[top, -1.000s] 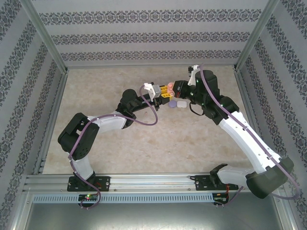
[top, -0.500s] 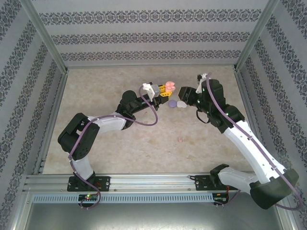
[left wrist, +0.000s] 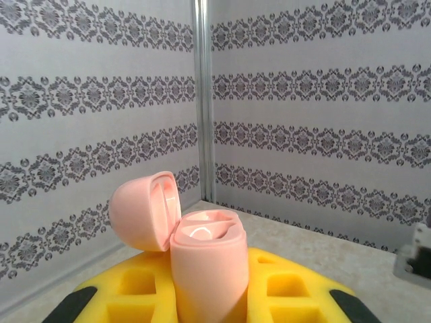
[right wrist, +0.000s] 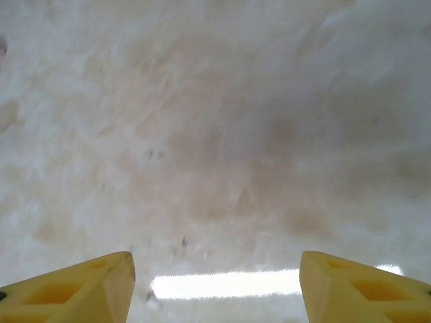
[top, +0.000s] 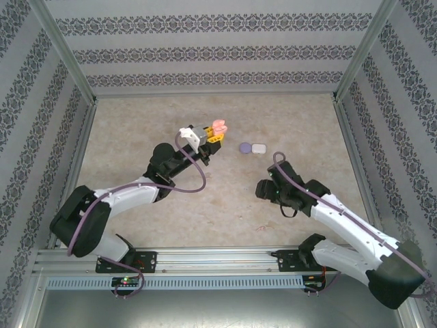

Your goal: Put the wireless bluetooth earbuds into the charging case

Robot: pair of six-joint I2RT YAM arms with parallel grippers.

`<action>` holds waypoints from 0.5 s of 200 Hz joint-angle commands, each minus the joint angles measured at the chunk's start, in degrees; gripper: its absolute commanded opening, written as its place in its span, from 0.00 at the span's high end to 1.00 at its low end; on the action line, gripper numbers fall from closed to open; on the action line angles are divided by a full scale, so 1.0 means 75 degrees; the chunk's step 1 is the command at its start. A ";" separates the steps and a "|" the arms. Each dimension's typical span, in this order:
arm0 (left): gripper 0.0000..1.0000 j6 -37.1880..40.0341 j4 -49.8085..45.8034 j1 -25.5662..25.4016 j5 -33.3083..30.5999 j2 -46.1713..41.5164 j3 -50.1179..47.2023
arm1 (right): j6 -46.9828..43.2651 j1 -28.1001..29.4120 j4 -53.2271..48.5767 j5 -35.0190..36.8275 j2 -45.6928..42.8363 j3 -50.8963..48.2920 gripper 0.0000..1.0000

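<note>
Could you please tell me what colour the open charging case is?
Pale pink case, best seen in the left wrist view.

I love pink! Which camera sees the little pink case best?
The left wrist view: the pink case sits close up between the left gripper's yellow fingers, lid open. The top external view gives just a tiny pink blob.

The charging case (left wrist: 205,269) in the yellow left gripper (left wrist: 209,299) is pale pink. The right gripper (right wrist: 215,286) is yellow too, above a beige marbled desk (right wrist: 215,134). Beyond it lie a purple case (top: 245,147) and a white case (top: 258,147). The walls (left wrist: 323,121) are pale grey with dark damask bands.
</note>
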 commanded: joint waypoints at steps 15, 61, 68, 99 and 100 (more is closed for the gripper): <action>1.00 -0.0480 -0.0404 0.0062 -0.0329 -0.0695 -0.0632 | 0.1728 0.1171 -0.1198 0.0568 -0.0226 -0.0537 0.35; 1.00 -0.0156 -0.1011 0.0062 -0.0412 -0.1435 -0.0819 | 0.3901 0.2477 -0.1737 0.0962 -0.0378 -0.0782 0.38; 1.00 -0.0118 -0.1039 0.0062 -0.0404 -0.1480 -0.0810 | 0.4133 0.2549 -0.1491 0.0825 -0.0390 -0.0908 0.39; 1.00 -0.0018 -0.1046 0.0062 -0.0388 -0.1563 -0.0836 | 0.4732 0.2844 -0.0765 0.0550 -0.0177 -0.1259 0.39; 1.00 -0.0014 -0.1041 0.0062 -0.0387 -0.1563 -0.0834 | 0.4738 0.2849 -0.0743 0.0537 -0.0166 -0.1264 0.39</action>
